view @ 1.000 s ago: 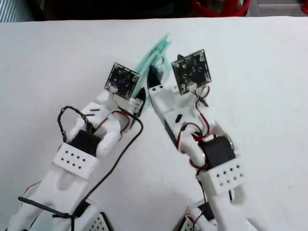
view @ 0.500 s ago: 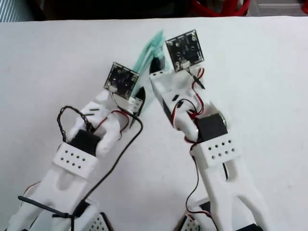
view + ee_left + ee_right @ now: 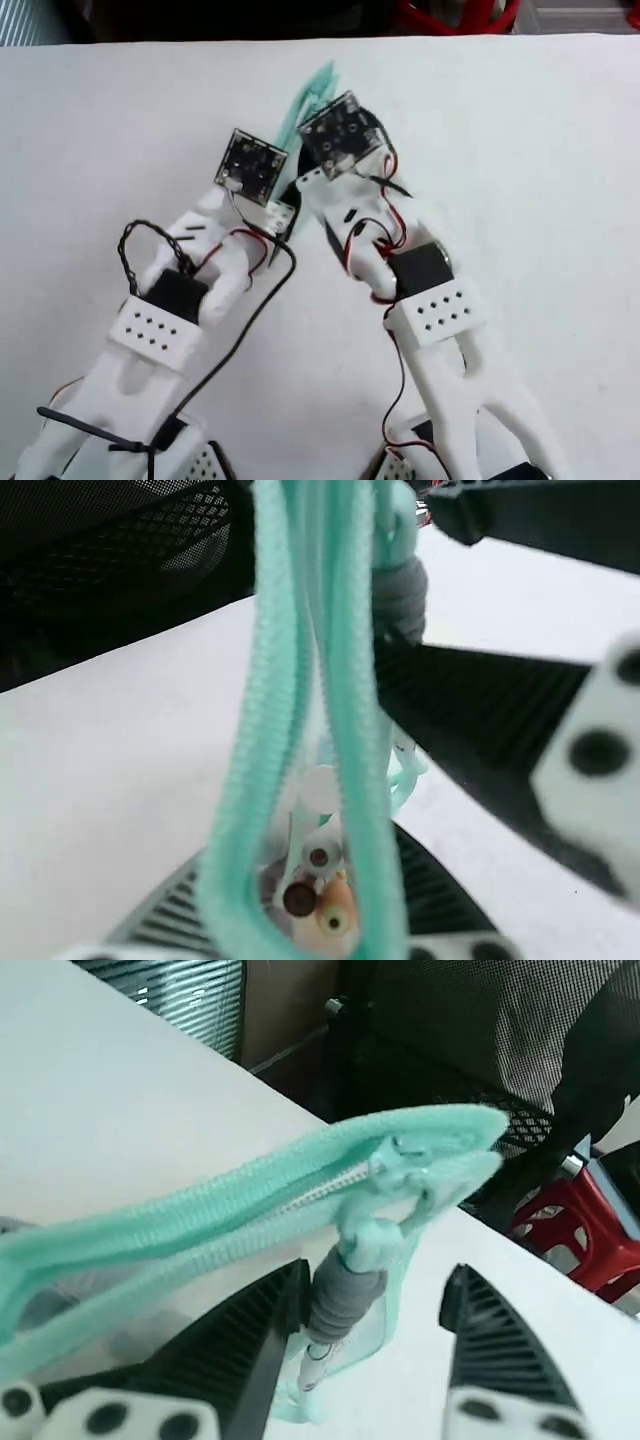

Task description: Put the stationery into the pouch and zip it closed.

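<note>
A mint-green pouch (image 3: 312, 92) is held up off the white table (image 3: 520, 150), its zip partly undone. Pens (image 3: 318, 888) stand inside its gaping mouth (image 3: 300, 730). My left gripper (image 3: 288, 205) holds the pouch's near end, shut on it. My right gripper (image 3: 378, 1280) is at the far end, open, its black fingers (image 3: 250, 1345) on either side of the grey zip pull (image 3: 343, 1305). In the left wrist view that pull (image 3: 400, 595) hangs beside the right arm's black finger (image 3: 480, 710). The right arm's camera board (image 3: 340, 135) hides its fingers from above.
Both arms crowd the table's middle, close side by side. A black cable (image 3: 240, 330) loops off the left arm. Dark mesh chairs (image 3: 470, 1050) and a red stool (image 3: 590, 1230) stand beyond the far table edge. Bare table lies left and right.
The right arm has swung left and forward, bringing its camera board over the pouch's far end. The pouch tip shifted slightly left. The left arm has not moved.
</note>
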Robot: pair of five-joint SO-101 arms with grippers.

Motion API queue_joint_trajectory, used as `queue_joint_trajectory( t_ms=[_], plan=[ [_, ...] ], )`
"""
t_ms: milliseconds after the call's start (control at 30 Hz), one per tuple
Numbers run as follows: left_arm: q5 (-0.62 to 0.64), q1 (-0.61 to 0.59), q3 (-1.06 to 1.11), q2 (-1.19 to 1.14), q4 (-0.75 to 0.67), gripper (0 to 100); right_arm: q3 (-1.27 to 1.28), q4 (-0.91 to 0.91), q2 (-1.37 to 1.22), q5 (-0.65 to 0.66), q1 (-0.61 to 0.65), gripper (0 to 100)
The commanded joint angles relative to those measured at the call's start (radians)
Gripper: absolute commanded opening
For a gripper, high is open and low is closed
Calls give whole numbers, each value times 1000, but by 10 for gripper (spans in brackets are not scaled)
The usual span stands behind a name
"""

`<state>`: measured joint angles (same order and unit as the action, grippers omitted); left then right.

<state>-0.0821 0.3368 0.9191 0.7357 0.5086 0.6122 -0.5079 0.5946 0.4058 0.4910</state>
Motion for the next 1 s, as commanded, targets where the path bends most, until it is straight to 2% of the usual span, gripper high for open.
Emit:
queue_joint_trajectory(
  t_ms=[0, 267, 467, 633, 833, 967],
  plan=[
    [9, 30, -8, 7, 6, 72, -3, 27, 4, 126, 18, 176],
    [8, 44, 8, 12, 8, 72, 2, 116, 4, 126, 19, 172],
    [8, 44, 9, 13, 8, 72, 3, 156, 4, 155, 19, 19],
    [8, 42, 8, 8, 0, 72, 26, 151, 16, 187, 19, 19],
    [8, 38, 5, 7, -2, 72, 26, 8, 170, 221, 21, 19],
    [9, 38, 3, 7, -6, 72, -11, -165, 335, 319, 48, 19]
  ],
)
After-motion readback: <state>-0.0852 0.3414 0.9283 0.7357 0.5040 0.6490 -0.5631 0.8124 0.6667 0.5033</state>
